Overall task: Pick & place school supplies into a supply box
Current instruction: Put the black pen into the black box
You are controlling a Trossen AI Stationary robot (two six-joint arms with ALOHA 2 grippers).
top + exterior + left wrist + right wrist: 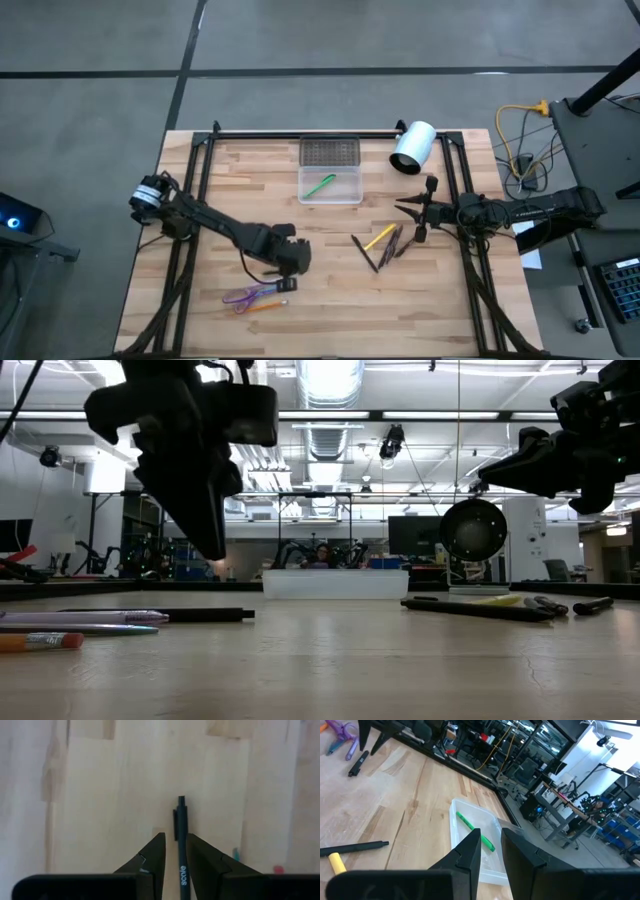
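Landmark: supply box [330, 184], clear, one green pen [320, 186] lying inside it.

Nearest the front table edge, well apart from the box: one pair of purple-handled scissors [246, 295] with one orange stick [268, 306] just beside it. The left gripper [174, 851] hangs above one dark pen [181, 834] lying flat on the wood; its fingers straddle the pen with a gap on each side, not visibly pinching.

Nearer the box, to its right: one yellow pencil [379, 237] among several dark pens [392, 245]; exact count unclear.

The right gripper [491, 849] hovers beside this cluster, fingers slightly apart, empty. Only its wrist view shows the box interior obliquely.

One white cylinder [413, 147] lies right of the box.
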